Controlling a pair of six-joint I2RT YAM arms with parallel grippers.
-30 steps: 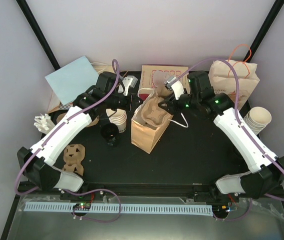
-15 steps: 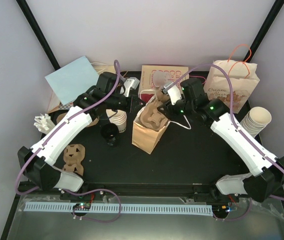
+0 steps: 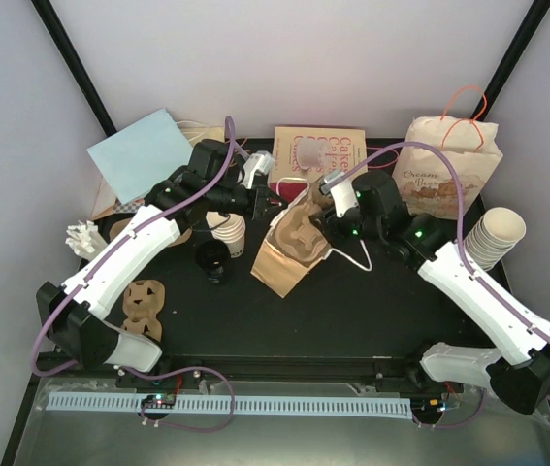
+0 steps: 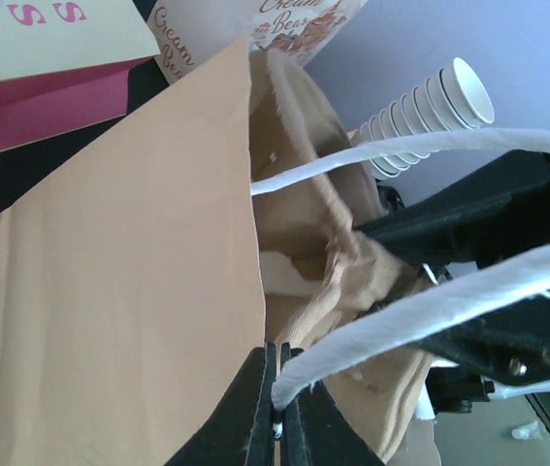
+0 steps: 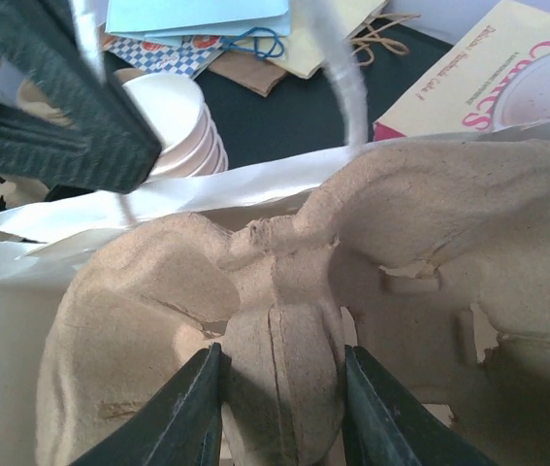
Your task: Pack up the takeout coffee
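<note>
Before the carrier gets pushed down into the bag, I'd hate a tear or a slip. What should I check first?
1. Left gripper shut on handle: ok.
2. Right gripper clamped on carrier's middle ridge: ok.
3. Carrier inside bag mouth: ok, partly in.
4. Bag standing flat: no, it is tipped.
5. Carrier pockets free: ok, those in view are empty.

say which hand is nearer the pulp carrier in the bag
Right. The right hand grips the carrier by its middle ridge; the left hand pinches the white handle of the bag.
</note>
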